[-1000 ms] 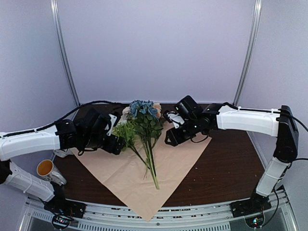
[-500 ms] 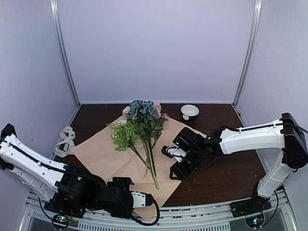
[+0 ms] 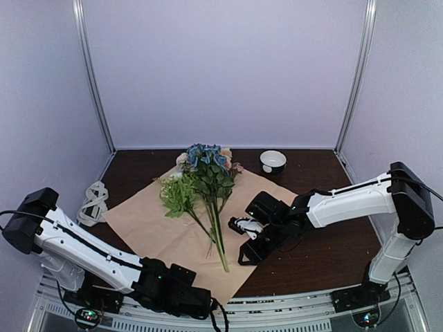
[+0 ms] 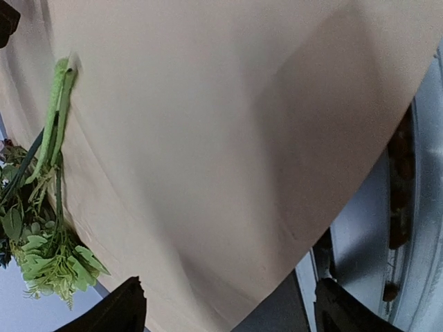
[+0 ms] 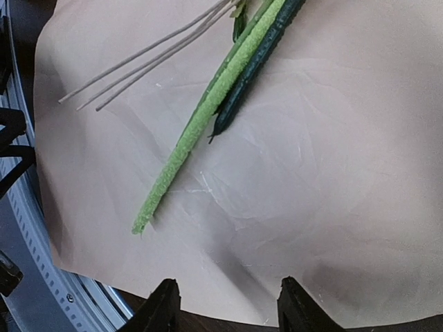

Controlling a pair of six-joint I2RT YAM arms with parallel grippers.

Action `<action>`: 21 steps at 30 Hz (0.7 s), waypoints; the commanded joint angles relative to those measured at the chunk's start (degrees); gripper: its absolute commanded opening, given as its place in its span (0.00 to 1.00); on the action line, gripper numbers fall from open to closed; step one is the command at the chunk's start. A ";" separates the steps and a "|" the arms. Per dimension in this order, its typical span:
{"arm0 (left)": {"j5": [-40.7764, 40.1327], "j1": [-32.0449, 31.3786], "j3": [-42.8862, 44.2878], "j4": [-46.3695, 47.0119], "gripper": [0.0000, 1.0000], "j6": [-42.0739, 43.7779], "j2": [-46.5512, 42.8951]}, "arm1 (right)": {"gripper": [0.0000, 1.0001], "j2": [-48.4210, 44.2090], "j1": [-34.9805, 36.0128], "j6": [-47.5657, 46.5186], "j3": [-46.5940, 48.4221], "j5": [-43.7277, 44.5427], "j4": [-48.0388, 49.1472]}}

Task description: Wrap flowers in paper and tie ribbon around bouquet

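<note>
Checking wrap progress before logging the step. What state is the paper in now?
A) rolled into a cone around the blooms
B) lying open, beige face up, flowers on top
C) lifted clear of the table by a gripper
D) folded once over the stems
B: the paper lies spread open with its beige face up, and the flowers rest on it uncovered.

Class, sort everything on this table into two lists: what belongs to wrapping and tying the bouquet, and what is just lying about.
Belongs to the job:
- the flowers, lying on the paper
- the paper, spread flat, tan face up
- the ribbon, looped off to the left of the paper

Just lying about:
- the small white bowl, at the back right
</note>
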 commanded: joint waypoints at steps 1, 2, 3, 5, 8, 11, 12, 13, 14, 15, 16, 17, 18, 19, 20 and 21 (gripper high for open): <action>-2.74 3.08 -0.44 1.51 0.83 0.75 2.66 | 0.48 0.81 0.35 0.51 -0.51 -1.44 3.17; -3.34 3.54 -0.52 2.63 0.76 0.83 2.55 | 0.48 1.04 0.30 0.41 -0.31 -1.59 3.20; -4.55 3.77 -0.73 3.93 0.66 1.10 2.39 | 0.48 1.26 0.31 0.27 -0.07 -1.76 3.14; -7.28 4.19 -0.96 6.51 0.49 2.05 1.82 | 0.47 2.00 0.30 -0.14 0.81 -2.53 2.79; -7.72 5.28 -1.58 9.66 0.40 4.00 0.40 | 0.46 2.81 0.30 -0.83 2.31 -3.71 2.49; -5.61 6.09 -2.63 11.96 0.38 4.96 -0.64 | 0.46 3.41 0.29 -1.56 3.52 -3.93 1.32; -5.42 6.18 -2.92 12.42 0.34 4.93 -0.79 | 0.46 3.46 0.34 -1.86 3.86 -3.98 0.99; -5.19 6.46 -3.18 12.78 0.29 4.70 -0.95 | 0.46 3.24 0.30 -2.11 4.06 -4.04 0.48; -4.87 6.64 -3.34 12.92 0.26 4.21 -1.20 | 0.46 2.86 0.28 -2.55 4.26 -4.19 0.02; -4.35 6.77 -3.43 13.05 0.22 3.74 -1.65 | 0.46 2.11 0.30 -3.09 4.38 -4.44 -0.42; -3.45 6.82 -3.51 13.44 0.18 3.33 -2.37 | 0.46 1.27 0.28 -3.89 4.49 -4.58 -0.91; -2.35 6.92 -3.72 14.13 0.15 3.11 -3.30 | 0.46 0.00 0.20 -4.75 4.56 -4.61 -1.38; -1.03 6.91 -4.16 15.19 0.13 3.11 -4.44 | 0.46 -1.39 0.15 -5.70 4.57 -4.57 -1.83; 0.67 6.98 -4.84 16.50 0.11 3.50 -5.58 | 0.47 -2.77 -0.05 -6.82 4.53 -4.42 -2.20; 2.16 7.04 -5.78 17.77 0.06 4.27 -6.69 | 0.48 -4.22 -0.16 -7.95 4.25 -4.36 -2.27; 3.31 7.19 -6.27 19.05 0.00 4.65 -7.53 | 0.48 -5.48 -0.17 -9.08 3.88 -4.39 -2.12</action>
